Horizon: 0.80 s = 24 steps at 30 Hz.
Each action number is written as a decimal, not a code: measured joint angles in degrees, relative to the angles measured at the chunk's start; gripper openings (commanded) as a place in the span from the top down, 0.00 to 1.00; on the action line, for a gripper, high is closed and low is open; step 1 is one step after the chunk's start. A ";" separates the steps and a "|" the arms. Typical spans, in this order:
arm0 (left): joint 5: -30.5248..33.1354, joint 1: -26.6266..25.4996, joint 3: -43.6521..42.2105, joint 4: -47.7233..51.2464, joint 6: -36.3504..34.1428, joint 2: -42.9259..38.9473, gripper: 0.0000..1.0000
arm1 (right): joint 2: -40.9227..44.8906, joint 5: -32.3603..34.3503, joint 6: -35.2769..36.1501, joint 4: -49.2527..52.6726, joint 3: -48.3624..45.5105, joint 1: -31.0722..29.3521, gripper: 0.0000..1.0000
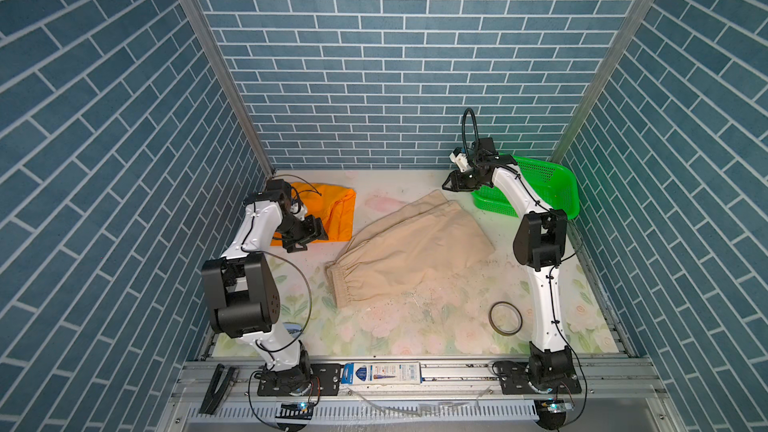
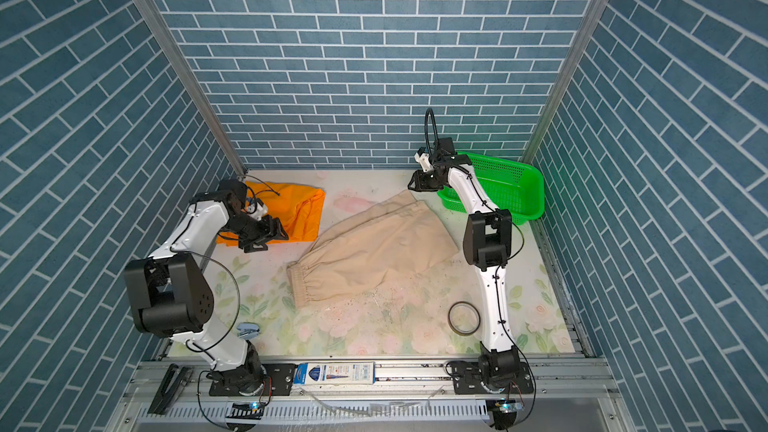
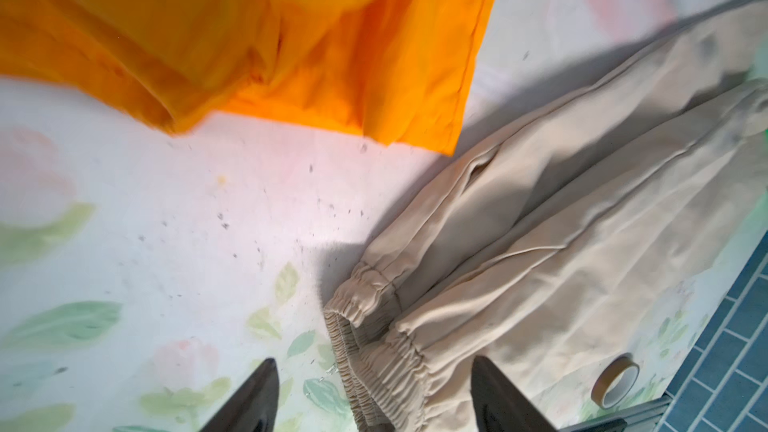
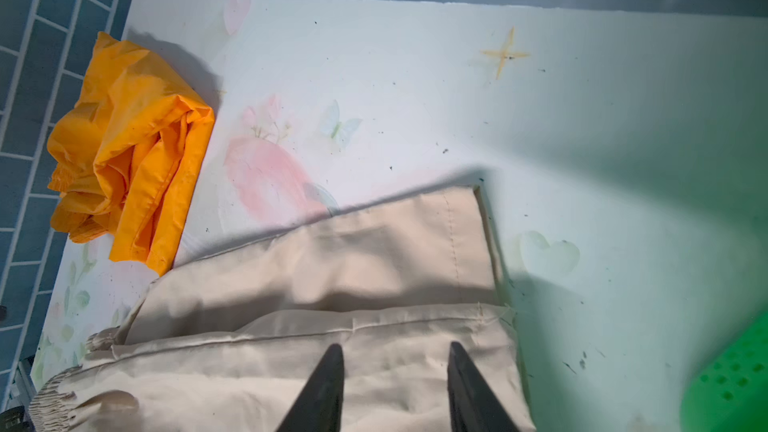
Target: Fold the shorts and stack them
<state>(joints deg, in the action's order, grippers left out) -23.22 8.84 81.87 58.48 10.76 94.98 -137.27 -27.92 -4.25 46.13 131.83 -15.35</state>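
The beige shorts (image 1: 415, 251) (image 2: 374, 247) lie folded lengthwise, diagonally across the middle of the floral table, with the gathered waistband (image 3: 374, 326) toward the front left and the leg hems (image 4: 478, 251) toward the back right. The orange shorts (image 1: 336, 209) (image 2: 299, 209) sit bunched at the back left. My left gripper (image 1: 305, 238) (image 3: 374, 361) hovers open by the orange shorts' front edge, holding nothing. My right gripper (image 1: 448, 184) (image 4: 395, 346) is open above the hem end of the beige shorts, with nothing between its fingers.
A green perforated basket (image 1: 552, 189) (image 2: 519, 184) stands at the back right, behind the right arm. A tape ring (image 1: 491, 317) lies at the front right. A white and blue box (image 1: 380, 372) rests on the front rail. Brick-patterned walls close in three sides.
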 measured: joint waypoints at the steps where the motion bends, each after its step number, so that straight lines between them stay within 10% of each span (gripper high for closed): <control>1: 0.04 0.09 2.12 0.15 0.28 -0.98 0.23 | 0.46 0.35 -0.02 0.04 -0.04 -0.20 0.56; 6: -2.38 -1.31 1.22 -1.53 3.74 -12.87 0.24 | 11.74 2.51 -0.50 -1.84 -12.48 -0.22 0.54; 15: -5.42 -16.11 -30.21 -17.35 18.58 -32.74 0.17 | 43.89 7.28 -5.73 -11.58 -53.18 -0.07 0.51; 24: -2.82 -21.27 -43.21 -37.46 27.50 -31.32 0.16 | 46.47 12.24 -9.73 -15.13 -72.26 1.33 0.41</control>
<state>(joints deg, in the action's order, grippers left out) -26.04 -12.43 38.65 21.02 38.26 63.66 -90.80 -15.68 -13.98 31.00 59.57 -14.02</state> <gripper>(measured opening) 0.835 0.589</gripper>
